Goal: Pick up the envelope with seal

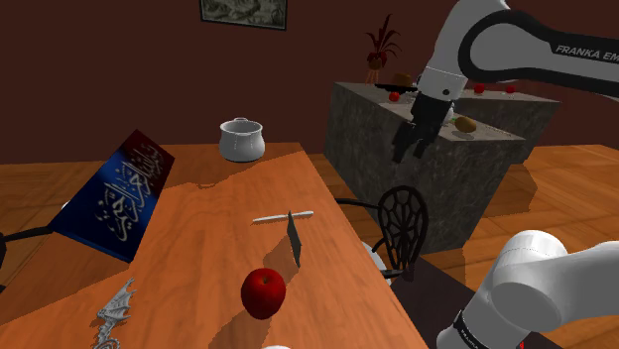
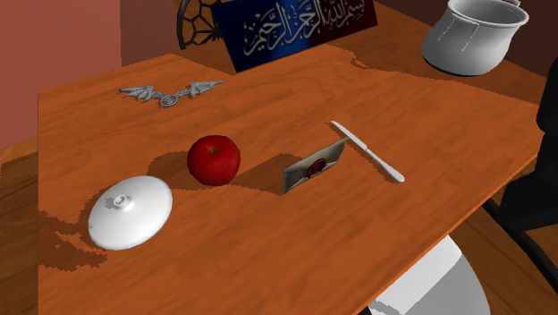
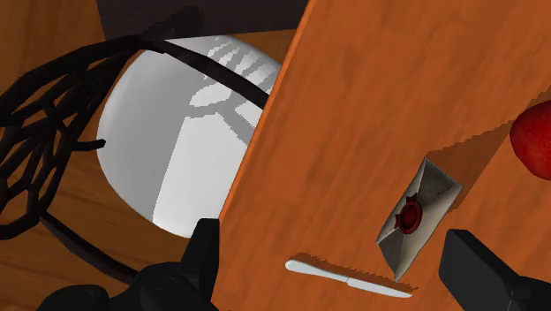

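Shoulder view: tabletop [image 1: 208, 248], lower centre. Tool [image 1: 415, 134], upper right, well apart from the tabletop, fingers spread, holding nothing. Envelope [image 1: 294, 241], centre, standing on edge just beside a knife [image 1: 283, 216]. I judge nothing done yet: approach, grasp and lift remain.

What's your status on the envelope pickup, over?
Gripper high over the table edge, jaws open, empty. Envelope stands on edge, untouched, red seal showing. Knife close beside it, apple on its other side.
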